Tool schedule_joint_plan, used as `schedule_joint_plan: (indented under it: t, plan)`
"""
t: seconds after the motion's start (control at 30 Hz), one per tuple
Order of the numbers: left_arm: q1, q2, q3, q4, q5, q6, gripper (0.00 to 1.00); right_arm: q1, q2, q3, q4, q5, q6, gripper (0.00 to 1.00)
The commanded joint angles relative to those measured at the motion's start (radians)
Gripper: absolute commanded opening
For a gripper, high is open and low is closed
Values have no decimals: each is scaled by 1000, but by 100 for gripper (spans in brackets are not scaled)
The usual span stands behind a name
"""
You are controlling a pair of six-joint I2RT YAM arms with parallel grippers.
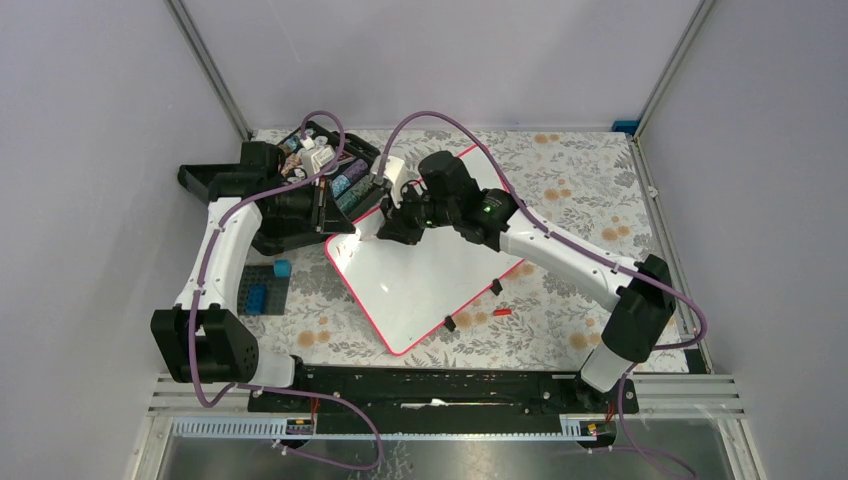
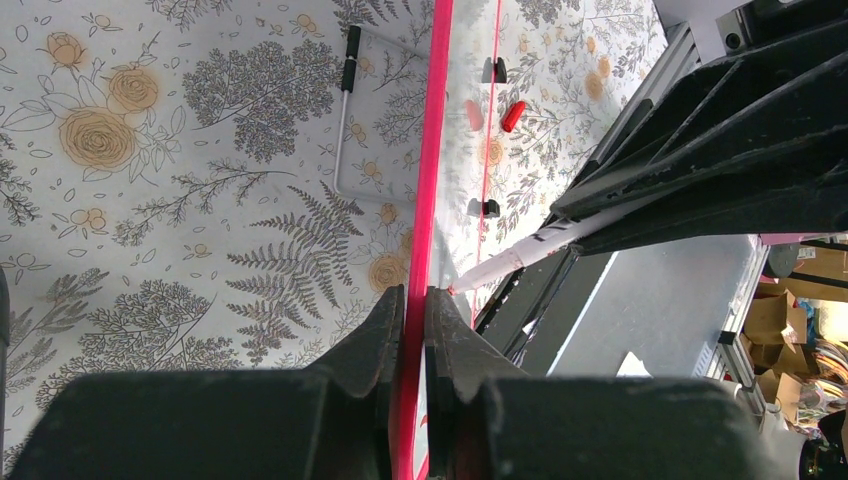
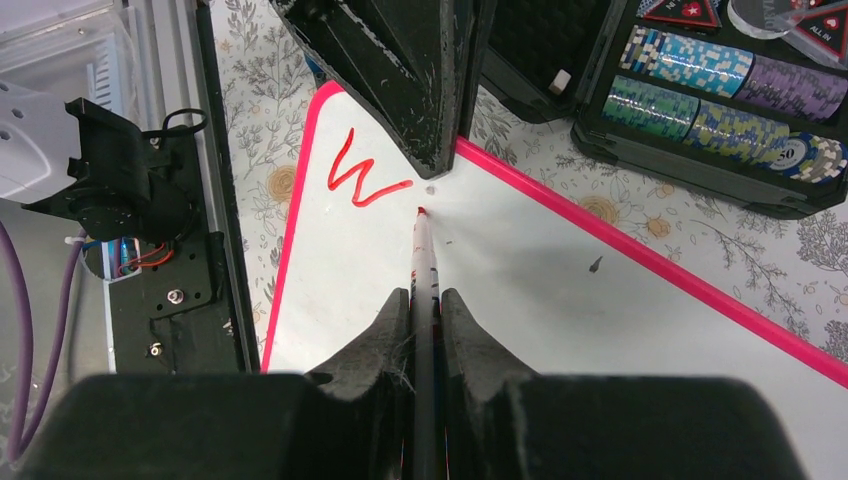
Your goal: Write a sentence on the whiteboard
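Your whiteboard [image 1: 420, 280] stands skewed and slanted on the flower-patterned table [image 1: 585, 190], one edge beside the black case [image 3: 700, 150] of poker chips. Your left gripper [image 2: 415, 300] is pinching the board's pink rim, one finger on each face. Your right gripper [image 3: 425, 300] is clamped on a marker [image 3: 422, 255], its red tip at the white surface (just right of the writing, close to the left fingers). Of the sentence [image 3: 365, 178], only a red "W" is down. A red cap [image 1: 502, 311] lies on the table by the board's black clips [image 1: 496, 286].
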Motion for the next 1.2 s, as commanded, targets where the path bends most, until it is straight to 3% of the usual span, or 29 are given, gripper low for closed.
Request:
schedule_joint_plan:
  t: [0.0,1.17]
  plan:
    - [-5,-19,18,21,-35,17,0,19,17,51,9,20,-18,0]
    - [-7,-14,18,21,-43,22,0,39,-47,-53,-2,82,-83,0]
